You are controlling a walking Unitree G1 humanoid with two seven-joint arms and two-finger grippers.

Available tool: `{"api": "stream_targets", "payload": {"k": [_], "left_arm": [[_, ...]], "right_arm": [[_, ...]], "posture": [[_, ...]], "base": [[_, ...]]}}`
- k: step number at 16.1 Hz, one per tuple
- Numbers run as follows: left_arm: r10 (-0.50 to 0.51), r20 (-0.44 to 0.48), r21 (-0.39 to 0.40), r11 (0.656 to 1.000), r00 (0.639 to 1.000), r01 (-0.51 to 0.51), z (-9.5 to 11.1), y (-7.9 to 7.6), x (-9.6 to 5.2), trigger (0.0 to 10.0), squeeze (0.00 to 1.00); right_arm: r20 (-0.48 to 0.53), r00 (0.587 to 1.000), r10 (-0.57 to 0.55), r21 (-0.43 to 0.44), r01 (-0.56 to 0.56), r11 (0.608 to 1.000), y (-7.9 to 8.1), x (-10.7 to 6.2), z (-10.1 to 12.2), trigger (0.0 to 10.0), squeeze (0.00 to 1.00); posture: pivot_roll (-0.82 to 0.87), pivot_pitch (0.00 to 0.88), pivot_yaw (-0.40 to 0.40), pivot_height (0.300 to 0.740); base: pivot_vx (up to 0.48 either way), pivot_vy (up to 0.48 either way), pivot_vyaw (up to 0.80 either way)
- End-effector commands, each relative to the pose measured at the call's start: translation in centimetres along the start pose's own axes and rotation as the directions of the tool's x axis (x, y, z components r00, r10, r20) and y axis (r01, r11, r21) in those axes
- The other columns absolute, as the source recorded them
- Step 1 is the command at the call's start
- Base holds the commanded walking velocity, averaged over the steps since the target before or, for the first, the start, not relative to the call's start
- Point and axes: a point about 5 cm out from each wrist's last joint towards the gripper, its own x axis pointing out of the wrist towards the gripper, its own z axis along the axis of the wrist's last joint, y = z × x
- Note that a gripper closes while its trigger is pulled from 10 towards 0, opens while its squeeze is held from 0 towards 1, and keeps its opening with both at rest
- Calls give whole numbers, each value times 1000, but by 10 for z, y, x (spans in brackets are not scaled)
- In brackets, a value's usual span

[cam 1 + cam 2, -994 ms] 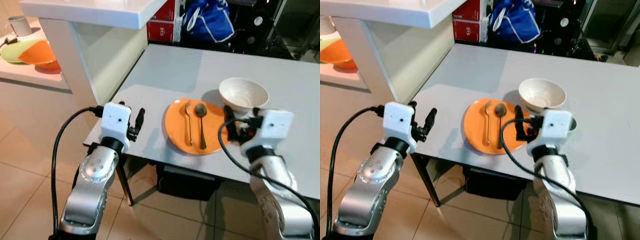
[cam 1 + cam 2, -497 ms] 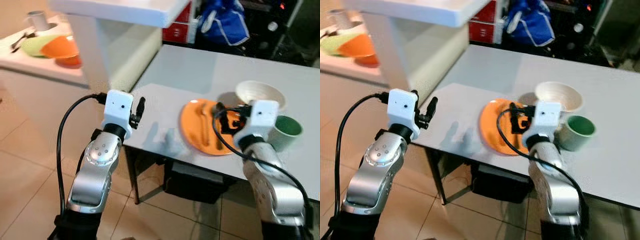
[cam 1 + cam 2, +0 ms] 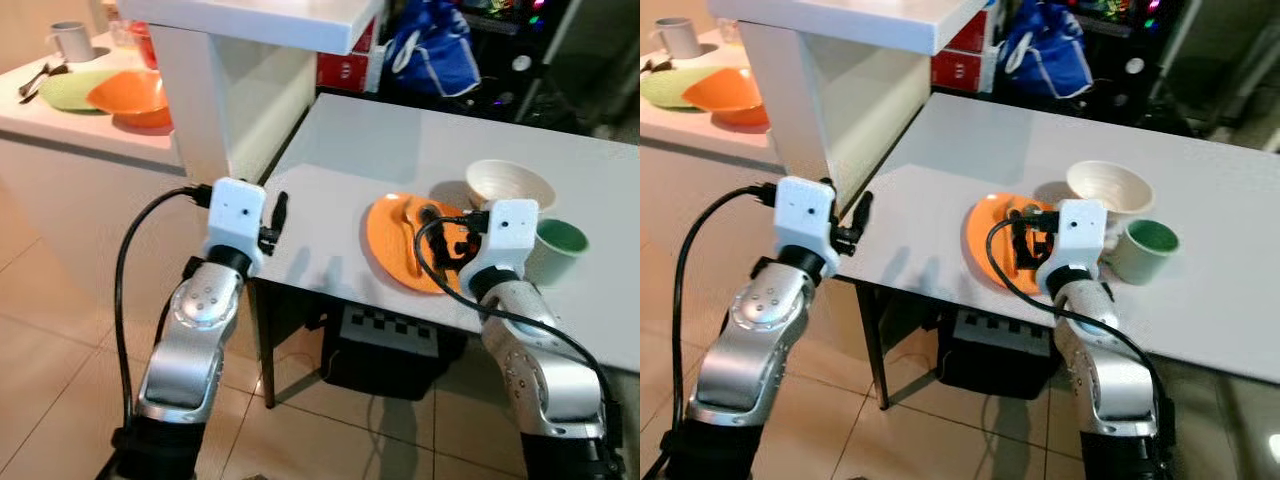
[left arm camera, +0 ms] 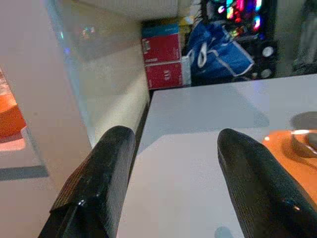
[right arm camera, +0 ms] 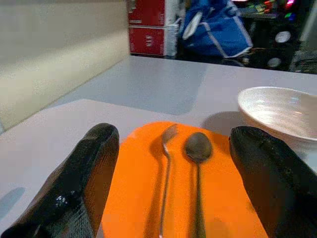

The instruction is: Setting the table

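An orange plate (image 3: 392, 238) lies near the front edge of the grey table (image 3: 400, 140). A fork (image 5: 166, 168) and a spoon (image 5: 198, 148) rest side by side on it. Behind the plate stands a white bowl (image 3: 510, 183), with a green cup (image 3: 557, 245) to its right. My right gripper (image 3: 432, 228) hovers open just over the plate's near right part, holding nothing. My left gripper (image 3: 278, 215) is open and empty at the table's front left corner, a good way left of the plate.
A white counter pillar (image 3: 230, 90) stands against the table's left side. A lower ledge to the left holds an orange bowl (image 3: 130, 95), a green plate (image 3: 65, 90) and a mug (image 3: 68, 40). A blue bag (image 3: 435, 50) and red boxes (image 3: 340, 70) sit beyond the table. Tiled floor lies below.
The whole picture has shifted, so the camera moved. The green cup, earlier hidden behind my right wrist, now shows. Both grippers stay open in much the same pose.
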Motion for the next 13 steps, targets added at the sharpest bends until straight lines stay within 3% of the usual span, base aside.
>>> {"api": "stream_targets", "payload": {"k": [1, 4, 11, 13], "left_arm": [[10, 4, 11, 1000, 1000, -10, 1, 3, 1, 10000, 0], [11, 1, 4, 1000, 1000, -12, 0, 3, 1, 10000, 0], [-23, 27, 3, 1000, 999, 23, 6, 1, 2, 10000, 0], [-35, 35, -10, 999, 999, 35, 7, 0, 2, 10000, 0]], "right_arm": [[-7, 1000, 5, -6, -5, 1000, 1, 1, 1, 10000, 0], [-9, 1000, 6, -5, -6, 1000, 1, 0, 1, 10000, 0], [-21, 999, 29, 10, -29, 1000, 6, -1, -2, 10000, 0], [-14, 1000, 24, 27, -24, 999, 5, -2, -1, 10000, 0]], "posture": [[-36, 0, -28, 740], [-37, 0, -25, 740], [-18, 0, -24, 740], [-21, 0, -18, 740]], "base": [[0, 330, 0], [0, 324, 0], [0, 0, 0], [268, 0, 0]]}}
